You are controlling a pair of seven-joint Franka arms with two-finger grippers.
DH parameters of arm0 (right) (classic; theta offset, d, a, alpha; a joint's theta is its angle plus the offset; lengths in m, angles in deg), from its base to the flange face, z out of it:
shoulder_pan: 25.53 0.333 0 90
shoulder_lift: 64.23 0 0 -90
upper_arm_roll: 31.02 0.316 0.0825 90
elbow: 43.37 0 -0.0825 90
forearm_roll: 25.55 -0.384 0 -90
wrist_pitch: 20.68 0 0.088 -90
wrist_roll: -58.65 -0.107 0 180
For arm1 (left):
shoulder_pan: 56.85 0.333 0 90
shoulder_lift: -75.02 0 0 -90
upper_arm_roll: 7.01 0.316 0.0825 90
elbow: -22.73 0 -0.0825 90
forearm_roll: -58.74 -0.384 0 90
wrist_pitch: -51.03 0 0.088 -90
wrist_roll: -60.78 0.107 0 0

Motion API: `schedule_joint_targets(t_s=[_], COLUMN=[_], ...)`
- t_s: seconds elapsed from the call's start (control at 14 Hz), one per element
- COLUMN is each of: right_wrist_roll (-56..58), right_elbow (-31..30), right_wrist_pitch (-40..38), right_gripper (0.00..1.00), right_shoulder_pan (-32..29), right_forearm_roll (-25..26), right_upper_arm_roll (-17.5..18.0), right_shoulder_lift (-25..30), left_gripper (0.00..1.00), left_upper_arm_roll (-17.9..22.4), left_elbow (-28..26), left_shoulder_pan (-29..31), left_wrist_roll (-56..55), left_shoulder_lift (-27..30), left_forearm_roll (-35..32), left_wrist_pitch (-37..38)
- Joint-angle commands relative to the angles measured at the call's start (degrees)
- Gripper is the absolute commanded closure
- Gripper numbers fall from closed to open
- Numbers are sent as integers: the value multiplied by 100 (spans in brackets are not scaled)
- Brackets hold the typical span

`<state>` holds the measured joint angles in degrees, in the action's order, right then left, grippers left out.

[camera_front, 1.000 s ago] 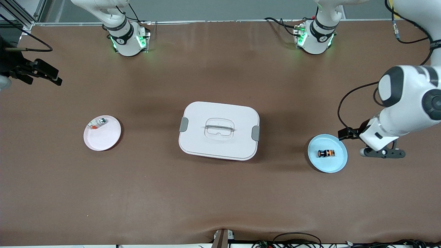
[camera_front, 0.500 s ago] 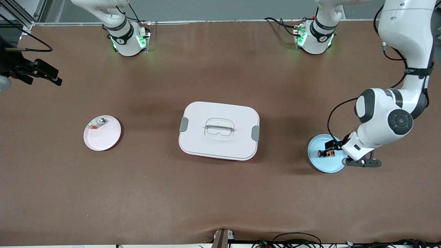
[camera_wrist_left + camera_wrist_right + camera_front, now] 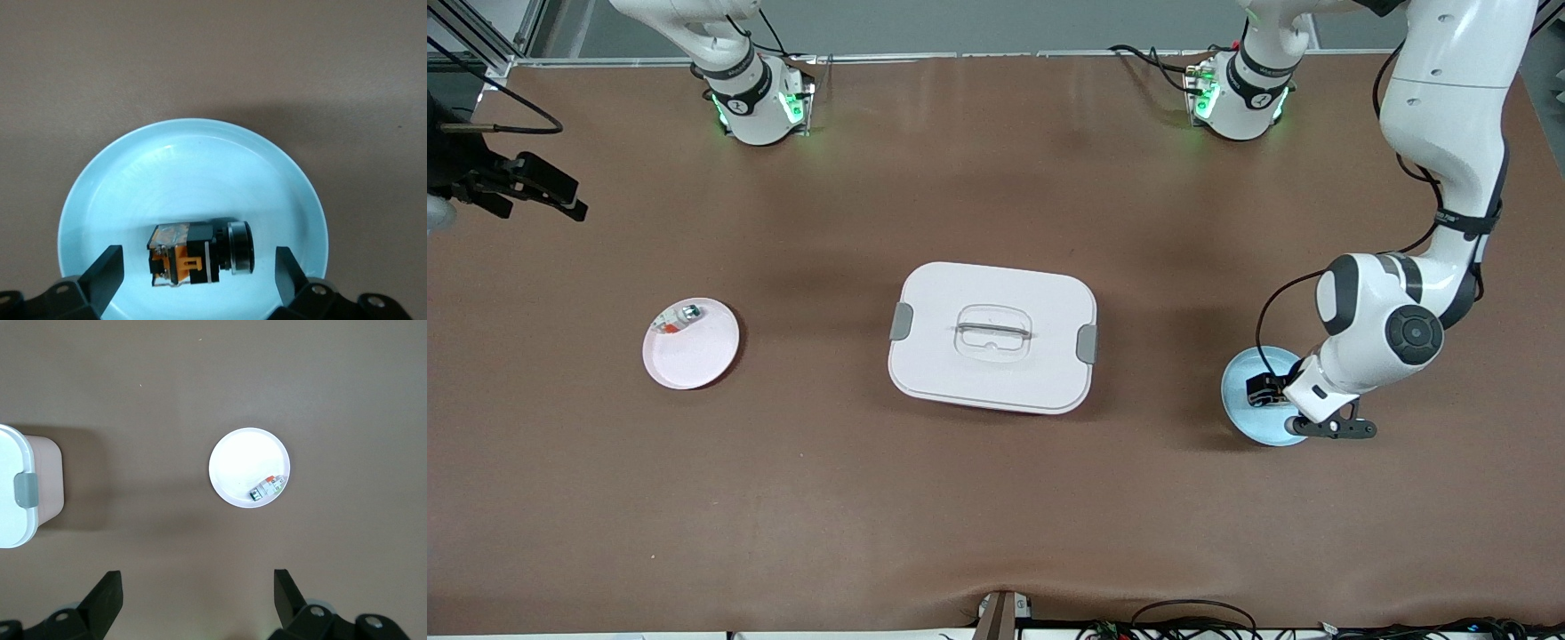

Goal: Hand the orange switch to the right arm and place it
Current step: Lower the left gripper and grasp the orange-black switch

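The orange switch (image 3: 197, 253) lies on its side in the light blue plate (image 3: 193, 167), its black and orange body beside its round end. In the left wrist view my left gripper (image 3: 198, 273) is open above the plate, one finger on each side of the switch, neither touching it. Seen from the front, the left gripper (image 3: 1329, 428) hangs over the blue plate (image 3: 1240, 400) toward the left arm's end of the table, and one finger hides most of the switch. My right gripper (image 3: 197, 597) is open and empty, waiting high over bare table near the pale pink plate (image 3: 240, 460).
A white lidded box (image 3: 992, 338) with grey clasps stands mid-table. The pale pink plate (image 3: 694, 351) toward the right arm's end holds a small silver, white and red piece (image 3: 680, 318). Brown table surface lies between them.
The left arm has swung in from beside the blue plate to over it and come down, so its gripper now covers most of the switch in the front view. The right arm has not moved.
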<state>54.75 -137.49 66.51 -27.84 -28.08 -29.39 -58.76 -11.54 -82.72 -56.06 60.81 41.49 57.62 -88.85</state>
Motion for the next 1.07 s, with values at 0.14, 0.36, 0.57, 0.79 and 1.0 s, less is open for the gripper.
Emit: schedule_joint_targets(t_s=[0.14, 0.36, 0.57, 0.79, 1.0], right_wrist_roll=[-14, -6, -6, -6, -6], right_elbow=[-124, -124, -115, -115, -115], right_wrist_pitch=[62, 62, 62, 62, 53], right_gripper=[0, 0, 0, 0, 0], right_shoulder_pan=[-33, -33, -33, -32, -41], right_forearm_roll=[-63, -63, -63, -62, -54], right_upper_arm_roll=[4, 4, 4, 4, -5], right_shoulder_lift=[130, 130, 130, 130, 130], left_gripper=[0, 18, 63, 100, 100], left_upper_arm_roll=[23, 23, 23, 23, 14], left_elbow=[-73, -73, -152, -152, -82], left_shoulder_pan=[-9, -17, -9, -9, 0], left_wrist_roll=[32, -3, -29, -38, -47], left_shoulder_lift=[-189, -260, -207, -58, 345], left_forearm_roll=[-108, -108, -108, -108, -99], left_wrist_pitch=[-346, -356, -347, -268, 345])
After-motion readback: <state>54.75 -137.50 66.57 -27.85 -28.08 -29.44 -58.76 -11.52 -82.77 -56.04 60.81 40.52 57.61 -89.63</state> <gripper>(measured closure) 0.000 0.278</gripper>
